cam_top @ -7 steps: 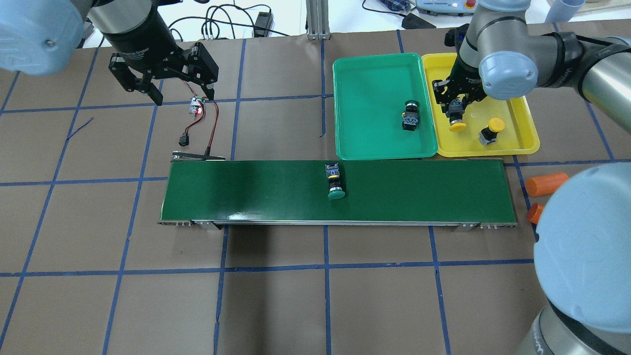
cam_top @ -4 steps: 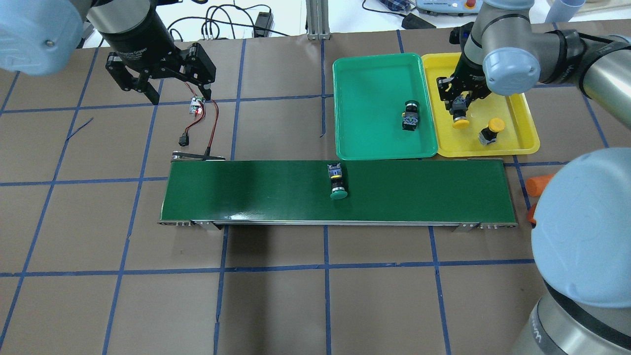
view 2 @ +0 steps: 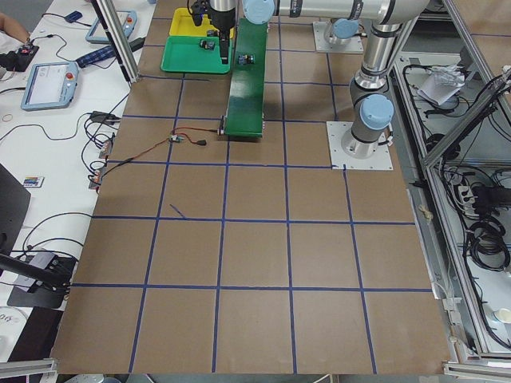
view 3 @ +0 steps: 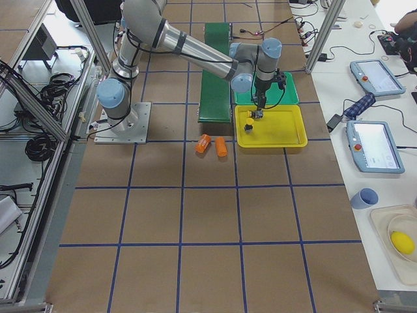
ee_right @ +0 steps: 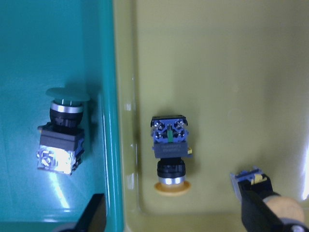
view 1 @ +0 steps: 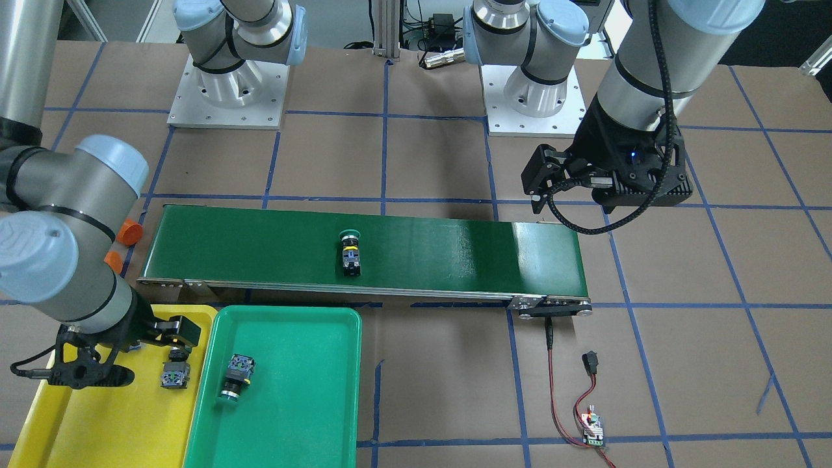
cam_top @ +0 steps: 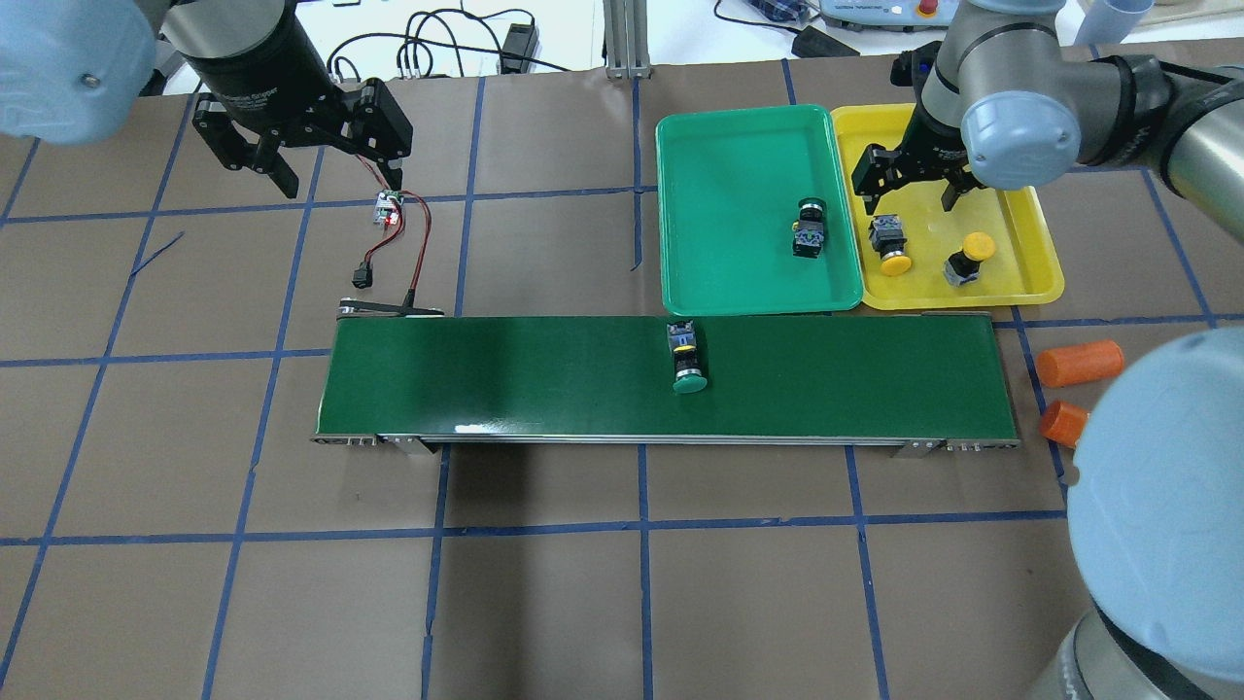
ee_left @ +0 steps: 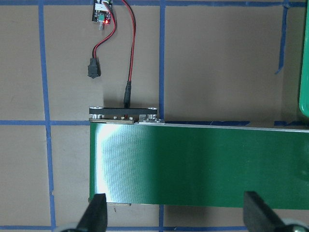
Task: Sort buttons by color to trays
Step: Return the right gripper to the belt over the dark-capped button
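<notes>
My right gripper (cam_top: 906, 199) hangs open over the yellow tray (cam_top: 1030, 282), its fingers apart above a yellow button (cam_top: 889, 245) lying on its side. The right wrist view shows that button (ee_right: 170, 150) free between the spread fingertips (ee_right: 94, 215). A second yellow button (cam_top: 967, 256) lies close to its right. In the green tray (cam_top: 739, 282) rests one green button (cam_top: 810, 227). Another green button (cam_top: 687, 363) lies on the dark-green belt (cam_top: 486, 379). My left gripper (cam_top: 340, 183) is open and empty, far to the left above the table.
A small circuit board (cam_top: 390, 207) with red and black wires lies by the belt's left end. Two orange cylinders (cam_top: 1079, 362) lie off the belt's right end. Cables and a metal post sit along the table's far edge.
The right gripper opened and let the yellow button go into the yellow tray. The green button on the belt travelled to the right. The left gripper drifted slightly toward the far edge.
</notes>
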Available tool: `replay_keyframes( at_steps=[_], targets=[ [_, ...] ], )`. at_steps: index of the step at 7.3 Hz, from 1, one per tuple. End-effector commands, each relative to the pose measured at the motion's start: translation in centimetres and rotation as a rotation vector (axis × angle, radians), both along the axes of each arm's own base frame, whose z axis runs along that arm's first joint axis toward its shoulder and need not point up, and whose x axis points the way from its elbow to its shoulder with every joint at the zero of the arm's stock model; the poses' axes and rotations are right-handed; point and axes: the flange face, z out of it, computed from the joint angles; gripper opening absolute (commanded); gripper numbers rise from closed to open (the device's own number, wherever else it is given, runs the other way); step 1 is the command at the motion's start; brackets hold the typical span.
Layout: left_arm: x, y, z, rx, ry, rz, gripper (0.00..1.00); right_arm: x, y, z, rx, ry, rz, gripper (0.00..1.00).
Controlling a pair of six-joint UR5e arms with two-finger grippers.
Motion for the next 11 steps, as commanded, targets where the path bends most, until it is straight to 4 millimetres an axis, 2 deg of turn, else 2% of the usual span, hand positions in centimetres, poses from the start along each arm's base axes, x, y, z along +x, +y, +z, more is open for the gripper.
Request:
replay_keyframes(
  at_steps=[1,2,3,4,6,7,9,11],
  targets=[
    [0.0,-0.1,0.2,-0.005,0.0,0.001,1.0,1.2,7.5,1.7,0.028,-0.007,0.006,1.0],
    [0.0,0.0,0.3,-0.006,0.0,0.001,1.0,1.7,10.8,1.3,0.045,-0.012,0.006,1.0],
    [0.0,0.0,0.2,-0.003,0.0,0.001,1.0,2.4,13.1,0.2,0.064,-0.042,0.008,1.0],
    [0.0,0.2,-0.1,0.001,0.0,0.001,1.0,3.1,14.2,-0.4,0.076,-0.075,0.006,1.0],
    [0.0,0.2,0.5,-0.008,-0.001,0.001,1.0,3.5,14.3,-0.4,0.075,-0.076,0.003,1.0],
    [0.0,0.4,0.0,0.003,-0.001,0.0,1.0,5.3,14.5,-0.3,0.073,-0.076,0.024,1.0],
    [0.7,0.2,0.6,-0.011,-0.073,0.002,1.0,10.4,14.6,0.0,0.006,-0.071,-0.026,1.0],
    [0.7,0.1,0.6,-0.012,-0.075,0.001,1.0,11.3,14.3,-0.3,-0.005,-0.065,-0.033,1.0]
  ],
)
